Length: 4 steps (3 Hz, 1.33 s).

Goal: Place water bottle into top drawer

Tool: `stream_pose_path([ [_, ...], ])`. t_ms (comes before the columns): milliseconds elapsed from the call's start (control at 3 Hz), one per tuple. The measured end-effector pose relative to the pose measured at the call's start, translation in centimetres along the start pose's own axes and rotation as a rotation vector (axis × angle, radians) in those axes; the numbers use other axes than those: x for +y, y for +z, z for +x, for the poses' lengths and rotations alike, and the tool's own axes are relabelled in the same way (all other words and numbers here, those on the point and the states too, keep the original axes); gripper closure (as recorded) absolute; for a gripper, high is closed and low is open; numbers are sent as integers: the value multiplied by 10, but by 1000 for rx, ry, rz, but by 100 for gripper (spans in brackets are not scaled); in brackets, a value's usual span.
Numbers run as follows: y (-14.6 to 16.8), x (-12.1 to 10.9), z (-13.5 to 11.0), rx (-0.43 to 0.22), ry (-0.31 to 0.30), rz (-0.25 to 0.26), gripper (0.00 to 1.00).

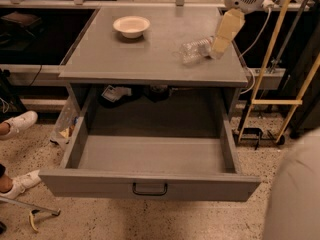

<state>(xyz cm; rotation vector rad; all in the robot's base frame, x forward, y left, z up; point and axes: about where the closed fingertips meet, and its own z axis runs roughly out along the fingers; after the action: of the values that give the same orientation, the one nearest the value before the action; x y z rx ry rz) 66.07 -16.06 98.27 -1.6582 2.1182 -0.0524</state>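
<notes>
Drawer (100,183) stands pulled out below the bench's (140,59) near edge, its inside open to view. Bottle (194,49) lies on its side near the right edge. Gripper (218,51) hangs at the bottle's right end; whether it is wide or narrow cannot be told. Bowl (131,26) sits toward the far left corner.

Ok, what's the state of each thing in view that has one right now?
top drawer: pulled open, a few items visible at the back inside.
water bottle: lying on its side on the cabinet top, right rear; not yet in the drawer.
claw: down at the bottle's right end, above the cabinet top; contact unclear.
white bowl: upright, left rear of the cabinet top.
</notes>
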Motion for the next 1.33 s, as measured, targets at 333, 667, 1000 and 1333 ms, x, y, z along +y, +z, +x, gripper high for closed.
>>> stream_pose_path([
  [333,55,-26,2,-69,33,-64,0],
  [667,149,-57,-7,-165,73,-116,0],
  [1000,149,-57,-7,-165,73,-116,0],
  [1333,163,-56,-8,-172,41,-131,0],
])
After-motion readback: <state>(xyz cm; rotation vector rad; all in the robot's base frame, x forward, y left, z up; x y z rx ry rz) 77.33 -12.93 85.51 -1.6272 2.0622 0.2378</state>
